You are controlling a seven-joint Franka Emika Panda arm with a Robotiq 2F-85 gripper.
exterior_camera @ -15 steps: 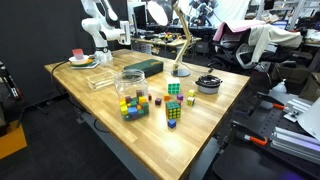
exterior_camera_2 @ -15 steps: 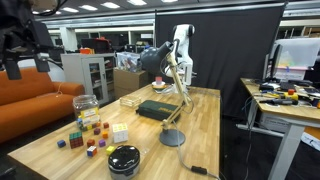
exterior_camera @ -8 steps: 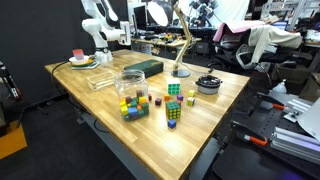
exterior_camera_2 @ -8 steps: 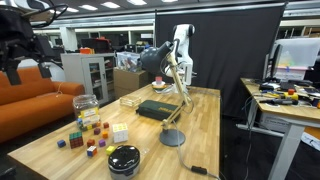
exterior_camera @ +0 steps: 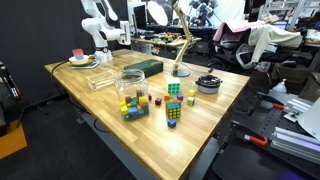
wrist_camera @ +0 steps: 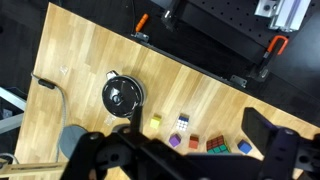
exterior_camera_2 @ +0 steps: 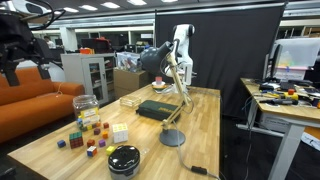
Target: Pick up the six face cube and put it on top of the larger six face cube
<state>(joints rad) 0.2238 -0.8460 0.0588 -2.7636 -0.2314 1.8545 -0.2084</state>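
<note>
1. Table: nothing is done yet. Both puzzle cubes sit on the wood toward one corner, with small coloured blocks around them.
2. Lamp: it rises between the arm's end of the table and the cubes. I judge it the one thing to steer round.
3. Gripper: high over the table, fingers spread wide, gripping nothing.
4. The larger six face cube: its top is bare and ready.
5. The six face cube: near its partner but apart, closer to the table edge. Reach, grasp, lift and place are all left.
</note>
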